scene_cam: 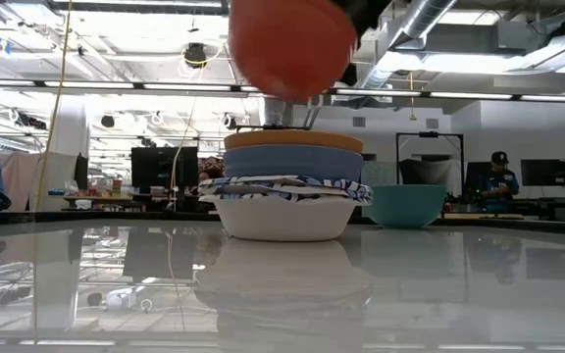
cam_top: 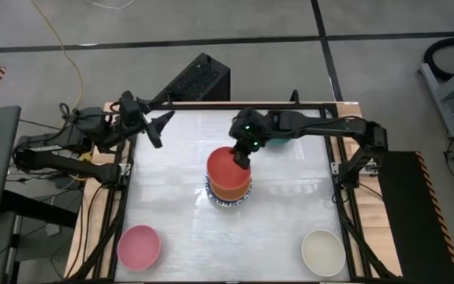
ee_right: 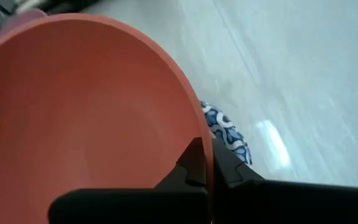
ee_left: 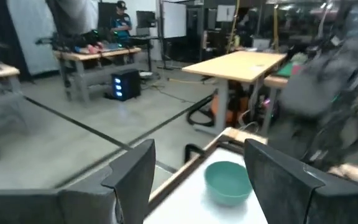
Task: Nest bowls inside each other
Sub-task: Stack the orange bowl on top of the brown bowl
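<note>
At the centre of the high view, the right end effector (cam_top: 243, 160) pinched the rim of the red bowl (cam_top: 227, 166) directly above the stack (cam_top: 228, 194) on the bench (cam_top: 290, 221), nearer than the left end effector (cam_top: 161, 128), spread wide, upper left.

One camera hangs overhead, looking straight down on the whole worktop (cam_top: 290, 229) and both arms. Another sits at worktop level, looking across into the room; both catch the stack of bowls (cam_top: 228, 188) at the middle. The left wrist camera faces out past its two dark fingers (ee_left: 135, 177) toward the teal bowl (ee_left: 227, 181) and the room. The right wrist camera sits tight against the red bowl (ee_right: 86, 112), its rim pinched.
</note>
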Controlling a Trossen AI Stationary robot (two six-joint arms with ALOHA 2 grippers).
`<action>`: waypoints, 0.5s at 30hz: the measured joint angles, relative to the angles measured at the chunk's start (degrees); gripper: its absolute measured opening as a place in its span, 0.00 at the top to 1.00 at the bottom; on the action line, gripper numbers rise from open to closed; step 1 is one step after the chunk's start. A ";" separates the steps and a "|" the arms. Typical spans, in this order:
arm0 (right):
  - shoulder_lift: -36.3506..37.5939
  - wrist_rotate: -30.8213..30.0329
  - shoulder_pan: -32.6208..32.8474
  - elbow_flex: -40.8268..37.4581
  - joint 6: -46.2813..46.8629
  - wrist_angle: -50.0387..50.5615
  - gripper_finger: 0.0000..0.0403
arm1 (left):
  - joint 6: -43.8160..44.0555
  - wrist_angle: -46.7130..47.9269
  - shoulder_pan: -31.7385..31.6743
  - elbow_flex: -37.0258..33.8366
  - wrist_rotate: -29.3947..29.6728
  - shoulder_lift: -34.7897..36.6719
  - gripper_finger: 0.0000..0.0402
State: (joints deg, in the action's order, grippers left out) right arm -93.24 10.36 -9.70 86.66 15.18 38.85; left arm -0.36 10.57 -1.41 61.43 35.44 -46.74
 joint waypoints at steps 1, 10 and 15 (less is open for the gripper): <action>-0.81 0.06 -0.01 0.00 0.02 -0.14 0.99 | 1.33 0.76 -0.01 0.00 -1.15 0.57 0.42; -7.79 0.04 0.54 -0.03 -3.44 2.55 0.99 | 10.96 10.19 0.02 -0.07 -5.14 2.57 0.42; -9.35 -0.41 1.24 -0.03 -4.96 3.66 0.99 | 13.19 12.43 0.02 -0.07 -5.16 2.51 0.42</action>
State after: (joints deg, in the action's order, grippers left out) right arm -102.59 9.95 -8.46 86.63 10.22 42.51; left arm 12.83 23.01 -1.39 61.36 30.28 -44.23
